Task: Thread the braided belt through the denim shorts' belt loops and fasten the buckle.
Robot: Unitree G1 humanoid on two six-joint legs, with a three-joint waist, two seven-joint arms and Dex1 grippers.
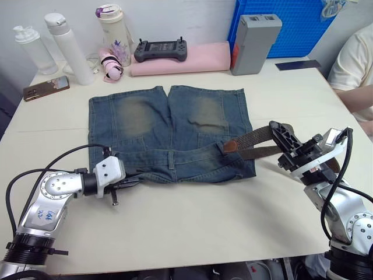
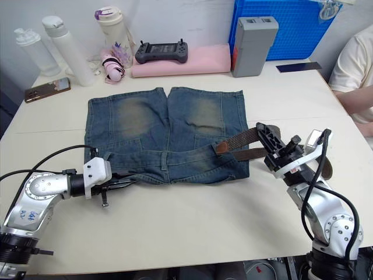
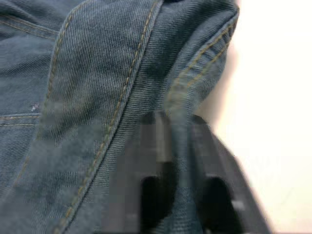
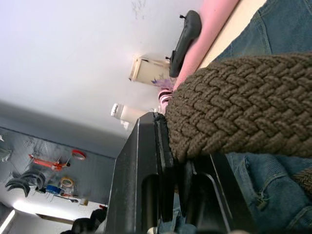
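Observation:
The denim shorts lie flat on the table, waistband towards me. One of the belt loops stands at the waistband's middle. My left gripper is at the waistband's left end, shut on a fold of denim that runs between its fingers. To the right of the shorts, my right gripper is raised and shut on the braided belt. Two strands of belt run from it to the shorts' right hip, where a brown leather end rests on the denim. I cannot make out the buckle.
Along the table's back stand bottles, a phone, a pink mat with a controller, a grey box and a blue crate. A person's arm is at the right edge.

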